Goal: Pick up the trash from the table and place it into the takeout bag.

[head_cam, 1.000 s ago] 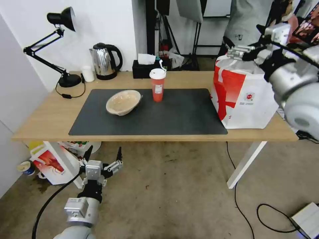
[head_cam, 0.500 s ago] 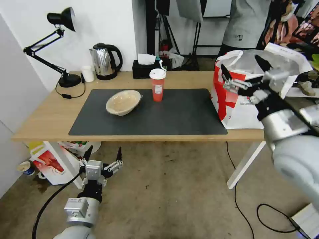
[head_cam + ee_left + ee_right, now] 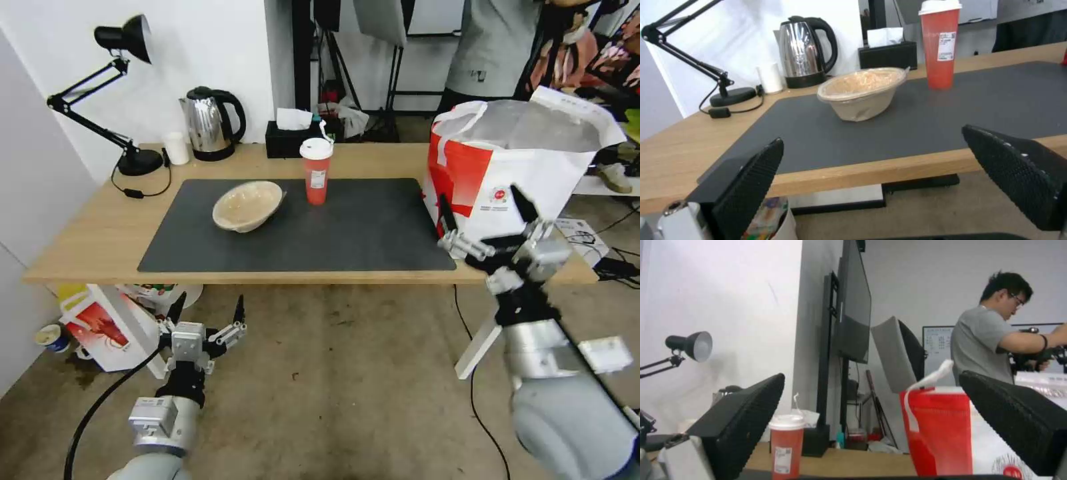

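Right gripper (image 3: pixel 485 220) hangs at the table's (image 3: pixel 87 240) front edge, about 4 o'clock in the head view, fingers spread wide with nothing between them, in front of the lower face of the takeout bag (image 3: pixel 527 167). Contact with the bag is hard to judge from this angle, probably just clear of it. The bag stands upright at the right end of the tabletop, at 2 o'clock, mouth open with silver lining showing and a white strap handle (image 3: pixel 457 117) up at its left rim. Left gripper (image 3: pixel 207 313) sits low under the front edge at 7 o'clock, over the floor, fingers released and empty. On the dark grey mat (image 3: pixel 373 233): beige shallow bowl (image 3: pixel 247 205) tilted, at 10 o'clock from mat centre; red drink cup with white lid (image 3: pixel 316 171) upright just to its right, apart from it, near the mat's back edge. Behind on bare wood: black tissue box (image 3: pixel 292 137), steel kettle (image 3: pixel 210 123), small white cup (image 3: pixel 177 147), black desk lamp (image 3: pixel 123 40) at 10 o'clock. On the floor by the left leg, a smaller white-and-red bag (image 3: pixel 100 327). The left wrist view has the bowl (image 3: pixel 862 91) and cup (image 3: pixel 939 43) beyond the open fingers (image 3: pixel 749 186).
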Tool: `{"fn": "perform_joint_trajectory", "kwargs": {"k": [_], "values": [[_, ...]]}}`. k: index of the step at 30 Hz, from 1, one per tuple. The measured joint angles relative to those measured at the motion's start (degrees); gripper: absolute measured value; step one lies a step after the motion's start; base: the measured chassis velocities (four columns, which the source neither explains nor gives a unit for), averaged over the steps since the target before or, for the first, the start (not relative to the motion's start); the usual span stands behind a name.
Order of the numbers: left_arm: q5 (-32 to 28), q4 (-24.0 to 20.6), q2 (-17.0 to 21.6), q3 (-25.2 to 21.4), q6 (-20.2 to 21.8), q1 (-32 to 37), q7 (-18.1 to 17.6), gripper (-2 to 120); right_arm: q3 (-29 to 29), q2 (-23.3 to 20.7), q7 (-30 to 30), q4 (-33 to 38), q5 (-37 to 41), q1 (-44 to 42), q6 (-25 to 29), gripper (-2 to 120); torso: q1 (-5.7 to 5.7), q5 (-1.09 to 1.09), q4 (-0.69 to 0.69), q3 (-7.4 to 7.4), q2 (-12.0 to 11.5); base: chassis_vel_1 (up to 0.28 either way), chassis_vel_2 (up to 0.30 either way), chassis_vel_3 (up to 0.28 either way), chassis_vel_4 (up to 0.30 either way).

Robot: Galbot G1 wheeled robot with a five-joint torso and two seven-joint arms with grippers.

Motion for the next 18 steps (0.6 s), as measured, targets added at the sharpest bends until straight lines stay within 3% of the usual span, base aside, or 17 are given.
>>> {"fn": "perform_joint_trajectory", "kwargs": {"k": [5, 7, 18], "values": [[0.00, 0.00, 0.00, 0.00, 0.00, 0.00, 0.00, 100, -1.68, 3.99, -0.30, -0.48, -3.45, -2.56, 1.86, 100, 0.00, -0.01, 0.00, 0.00, 0.00, 0.000, 0.000, 0.000, 0.000], [0.00, 0.00, 0.00, 0.00, 0.00, 0.00, 0.00, 100, -4.18, 8.48, -0.45, -1.75, -7.76, -5.09, 4.74, 100, 0.00, 0.00, -0.01, 0.00, 0.00, 0.000, 0.000, 0.000, 0.000], [0.00, 0.00, 0.00, 0.00, 0.00, 0.00, 0.00, 100, -8.16, 13.48, -1.25, -6.51, -15.39, -7.22, 10.90, 100, 0.00, 0.00, -0.01, 0.00, 0.00, 0.000, 0.000, 0.000, 0.000]]}}
